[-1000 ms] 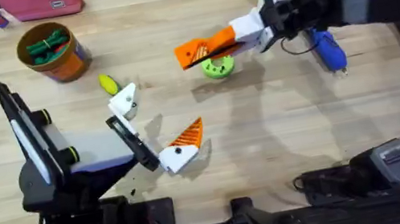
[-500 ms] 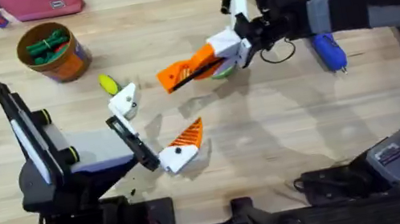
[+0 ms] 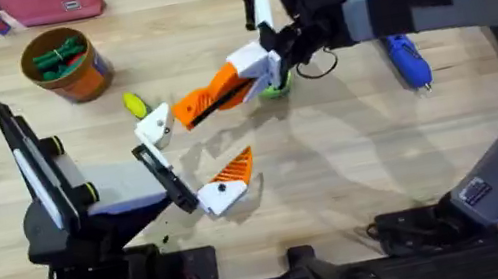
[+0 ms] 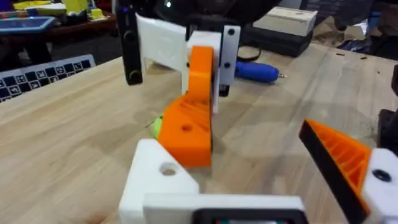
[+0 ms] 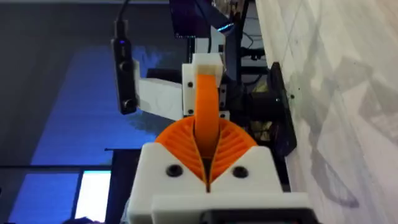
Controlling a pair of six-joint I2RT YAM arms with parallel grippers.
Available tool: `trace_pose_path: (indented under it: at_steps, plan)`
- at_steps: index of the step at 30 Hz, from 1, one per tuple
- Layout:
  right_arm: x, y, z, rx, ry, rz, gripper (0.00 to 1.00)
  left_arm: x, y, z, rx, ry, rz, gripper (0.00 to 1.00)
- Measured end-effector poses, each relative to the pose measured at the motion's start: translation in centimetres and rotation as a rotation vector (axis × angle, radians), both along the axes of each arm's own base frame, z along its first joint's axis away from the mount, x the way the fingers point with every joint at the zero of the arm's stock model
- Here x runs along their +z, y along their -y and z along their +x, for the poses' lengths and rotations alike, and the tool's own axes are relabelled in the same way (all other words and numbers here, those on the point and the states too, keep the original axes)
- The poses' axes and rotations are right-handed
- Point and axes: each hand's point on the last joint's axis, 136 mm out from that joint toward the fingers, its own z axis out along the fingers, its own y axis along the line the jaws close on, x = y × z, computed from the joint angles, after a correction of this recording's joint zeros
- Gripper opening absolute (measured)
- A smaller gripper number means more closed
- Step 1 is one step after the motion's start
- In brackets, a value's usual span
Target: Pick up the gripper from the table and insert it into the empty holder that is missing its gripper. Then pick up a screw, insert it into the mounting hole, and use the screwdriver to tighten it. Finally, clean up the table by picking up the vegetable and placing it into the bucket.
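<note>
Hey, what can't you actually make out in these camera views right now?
- Screws: too small to find on the wooden table, overhead.
- Green round disc: mostly hidden by the right gripper, overhead.
- Blue pen-shaped screwdriver: upper end covered by the right arm, overhead.
- Contact between small orange wedge gripper and bare white holder block: they overlap, left wrist.

The right gripper (image 5: pixel 207 163) has its orange ribbed fingers (image 5: pixel 234 144) pressed around the gripper (image 5: pixel 206 118), an orange wedge standing at frame centre; the wooden desk (image 5: pixel 336 93) fills the right side of the frame
</note>
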Motion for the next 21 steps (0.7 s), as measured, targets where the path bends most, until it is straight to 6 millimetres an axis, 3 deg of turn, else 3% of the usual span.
trace_pose_path:
  at_steps: [10,21]
  plan:
    - [-0.35,-1.03,-1.16,0.040,0.032,0.015,0.009,0.00,-0.07,0.10,0.007,0.000,0.001,0.985]
    - [-0.25,-1.14,-1.08,0.042,0.104,0.050,0.009,0.00,-0.04,0.06,0.004,0.002,0.002,0.985]
